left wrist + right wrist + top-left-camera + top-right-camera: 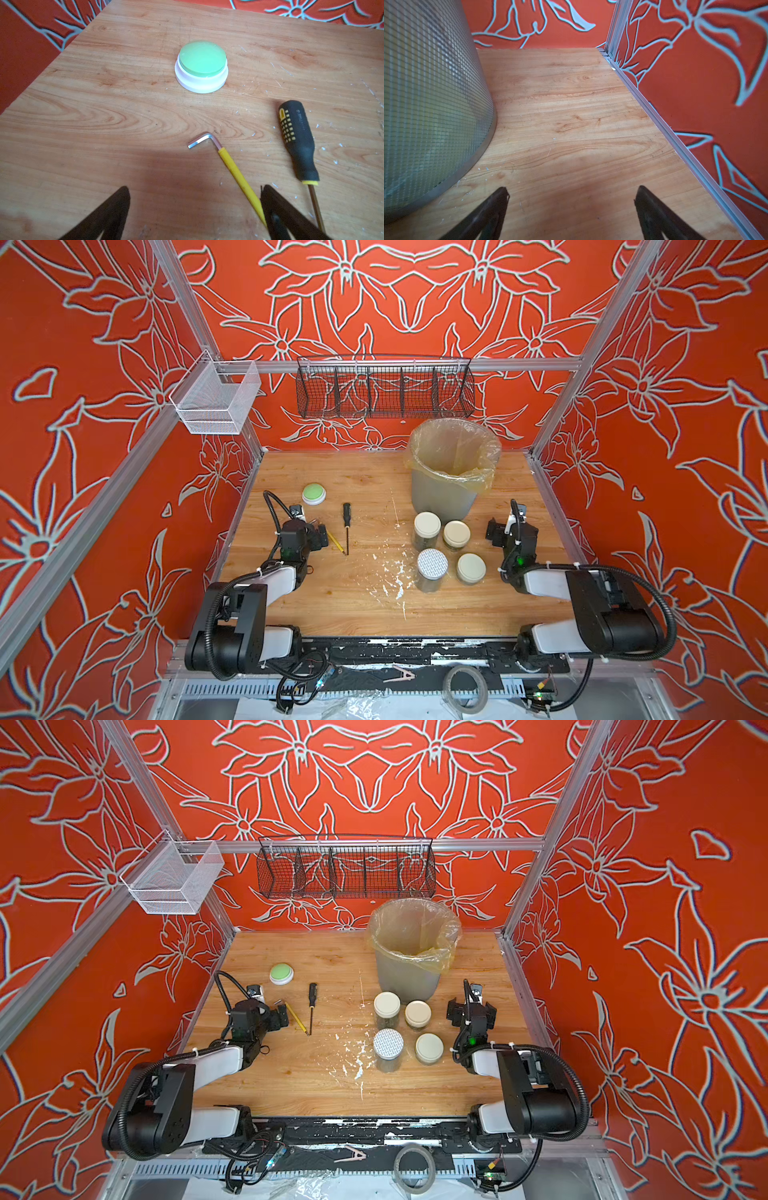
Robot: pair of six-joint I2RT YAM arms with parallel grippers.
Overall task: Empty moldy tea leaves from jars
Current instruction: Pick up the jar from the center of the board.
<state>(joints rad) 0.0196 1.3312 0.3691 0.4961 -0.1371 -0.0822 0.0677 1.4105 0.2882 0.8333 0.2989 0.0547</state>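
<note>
Jars [456, 534] lidded, near right pincer [571, 193], well apart from left pincer [193, 193].

bright, even light. soft shadows pool on the table [571, 197] in wrist views; walls [62, 489] around the table bow, colour-fringed, slightly soft.

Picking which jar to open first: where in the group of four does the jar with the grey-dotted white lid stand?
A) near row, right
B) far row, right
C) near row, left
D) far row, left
C: in a top view the dotted-lid jar stands in the row nearer the robot, on the left side of the group.
</note>
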